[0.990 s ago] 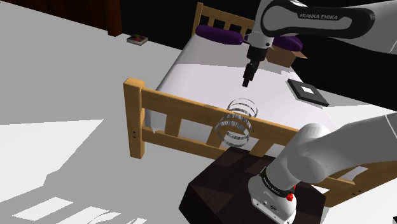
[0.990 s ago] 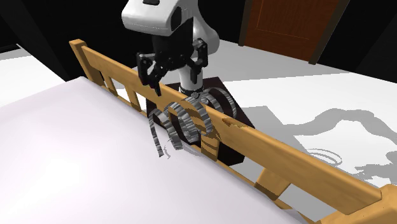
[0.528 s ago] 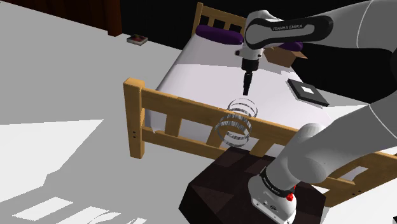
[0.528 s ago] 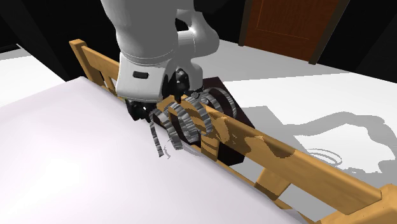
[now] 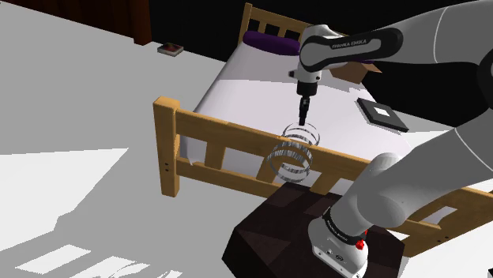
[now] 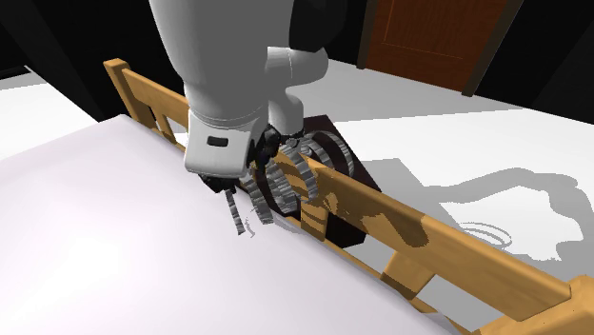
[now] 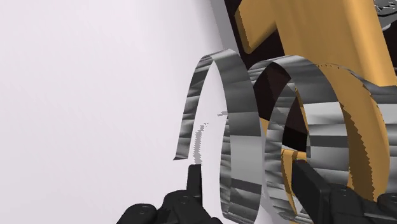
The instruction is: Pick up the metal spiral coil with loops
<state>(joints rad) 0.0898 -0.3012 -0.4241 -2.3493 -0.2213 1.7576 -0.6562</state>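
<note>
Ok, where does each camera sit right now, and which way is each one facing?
Shoulder view: beside and behind the stand, looking down over the bed; the arm reaches to the gripper just over the coil.
Second exterior view: over the bed, facing the footboard and the stand beyond; the arm's white wrist hides part of the coil.
Wrist view: on the wrist, looking along the open gripper; its fingers stand either side of coil loops.
Shared: shoulder and second exterior views face roughly opposite ways across footboard and coil.
</note>
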